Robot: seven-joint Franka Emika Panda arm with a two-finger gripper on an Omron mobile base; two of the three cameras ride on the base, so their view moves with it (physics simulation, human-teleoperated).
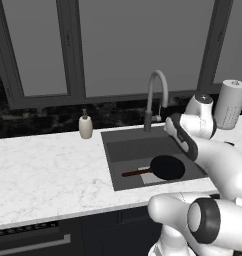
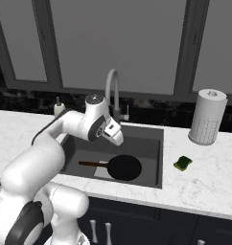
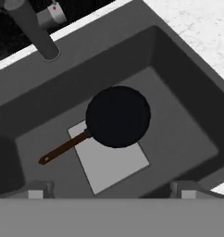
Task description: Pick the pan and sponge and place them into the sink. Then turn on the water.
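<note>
The pan (image 3: 117,116) lies in the sink (image 2: 154,136); I've the sponge (image 2: 183,163) (on the counter (image 2: 209,177)) left, gripper (image 3: 112,189) spread, empty.

The white marbled stone surface (image 2: 204,182) carries a small green sponge (image 2: 183,163) right of the dark grey rectangular sink (image 2: 158,158), a tall white paper-towel roll (image 2: 207,117) behind it, and a beige soap bottle (image 1: 85,125) left of the basin

Matt black pan (image 3: 117,116) lies in a smooth dull-grey sink (image 3: 188,120), set in glossy veined marble-look counter (image 1: 48,170).
</note>
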